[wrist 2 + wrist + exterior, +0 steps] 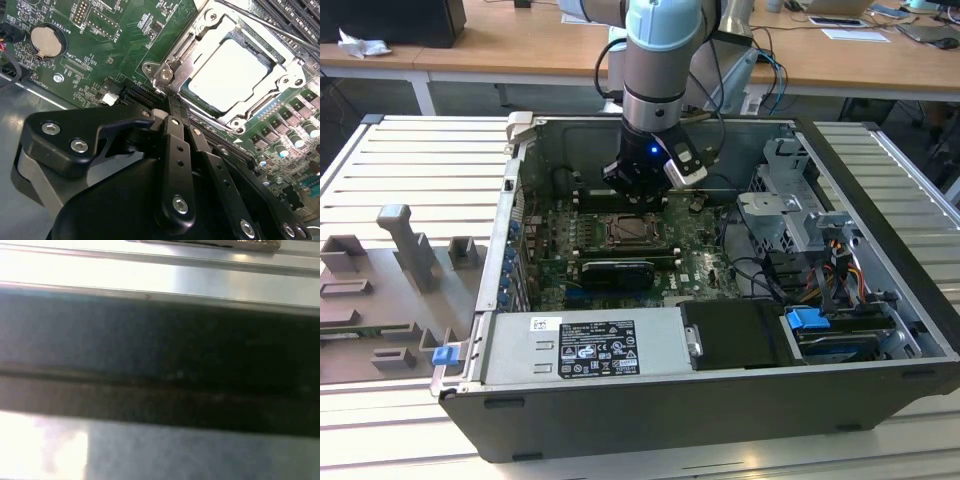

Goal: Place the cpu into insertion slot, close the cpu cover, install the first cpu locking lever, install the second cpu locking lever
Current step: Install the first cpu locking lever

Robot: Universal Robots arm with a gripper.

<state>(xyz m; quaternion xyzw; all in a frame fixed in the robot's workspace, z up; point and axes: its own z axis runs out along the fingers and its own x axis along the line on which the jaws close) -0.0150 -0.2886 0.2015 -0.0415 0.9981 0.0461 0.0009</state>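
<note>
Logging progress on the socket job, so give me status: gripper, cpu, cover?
Gripper shut, empty, tips at the socket's corner. Cpu seated in insertion slot. Cpu cover down over it. Nothing in the way.

A black-and-white printed label (597, 350) sits on the power supply (665, 322) at the near side of the case, too small to read. In the second wrist view, tiny white lettering dots the green motherboard (125, 55) around the coin cell battery (45, 41).
</note>
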